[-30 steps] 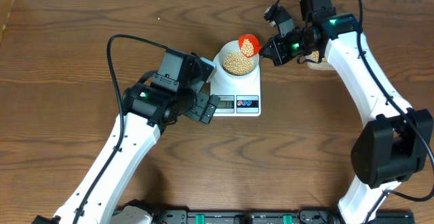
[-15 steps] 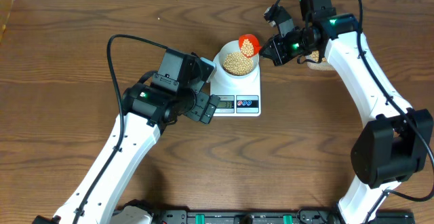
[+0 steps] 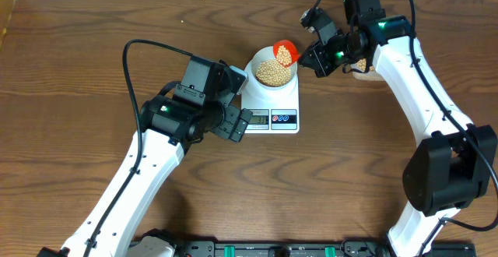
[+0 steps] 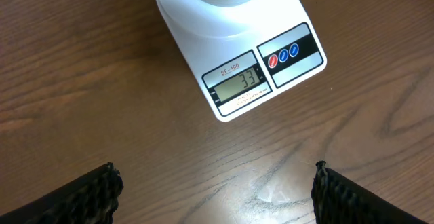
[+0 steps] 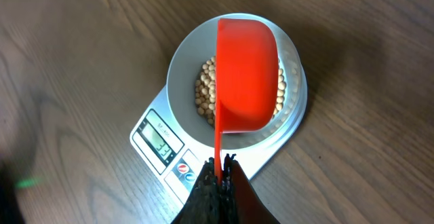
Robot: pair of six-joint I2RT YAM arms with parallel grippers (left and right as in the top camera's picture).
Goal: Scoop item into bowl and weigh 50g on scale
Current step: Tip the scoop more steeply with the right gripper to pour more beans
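The white bowl stands on the white scale and holds tan beans. The scale's display reads 33. My right gripper is shut on the handle of an orange scoop, which is tilted on its side over the bowl; beans lie in the scoop in the overhead view. My left gripper is open and empty above the wood just in front of the scale.
The wooden table spreads all around. A heap of beans shows behind my right arm at the back right. A black rail runs along the front edge.
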